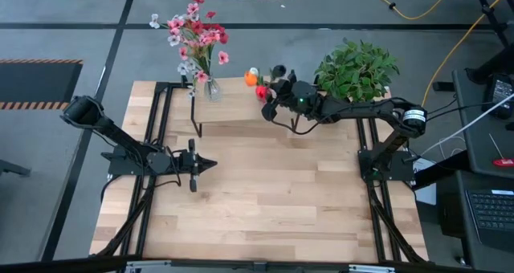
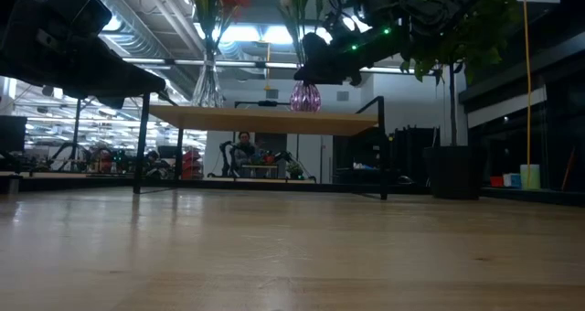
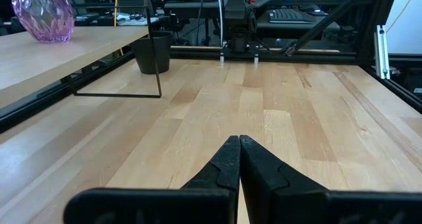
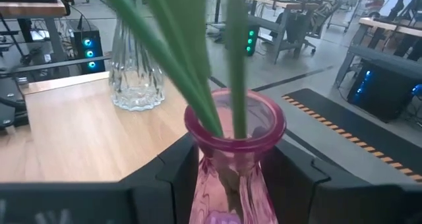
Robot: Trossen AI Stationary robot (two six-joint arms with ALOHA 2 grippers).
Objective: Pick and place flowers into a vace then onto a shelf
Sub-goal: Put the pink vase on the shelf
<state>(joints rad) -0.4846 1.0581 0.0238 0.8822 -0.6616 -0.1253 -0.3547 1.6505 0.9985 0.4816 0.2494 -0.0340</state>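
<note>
Flowers (image 1: pixel 195 34) with pink, red and white blooms stand in a clear glass vase (image 1: pixel 211 88) at the left end of the shelf (image 1: pixel 233 104), a light wooden board on a thin black frame at the far edge of the table (image 1: pixel 273 193). The low view shows that vase (image 2: pixel 207 84) upright on the raised board (image 2: pixel 265 119).

On the left side of the table, the left gripper (image 1: pixel 210 165) hovers low over bare wood, well apart from the shelf. Its wrist view shows its two dark fingers (image 3: pixel 227 165) pressed together at their tips with nothing between them.

Farther right along the shelf, a second vase of pink-purple glass (image 4: pixel 231 158) stands on the board. Green stems (image 4: pixel 198 66) rise out of its mouth, and orange and red blooms (image 1: pixel 255 82) show just above it in the high view. The right gripper (image 4: pixel 231 178) reaches over the shelf, its fingers (image 4: pixel 168 178) set on either side of the pink vase's neck and closed against the glass. The low view shows this vase (image 2: pixel 305 96) with its base on the shelf surface and the dark gripper (image 2: pixel 320 62) around its upper part.

On the table just past the right end of the shelf is a bushy green plant (image 1: pixel 356 68). In the wrist view, the clear vase (image 4: pixel 135 72) stands beyond the pink one, well apart from it.
</note>
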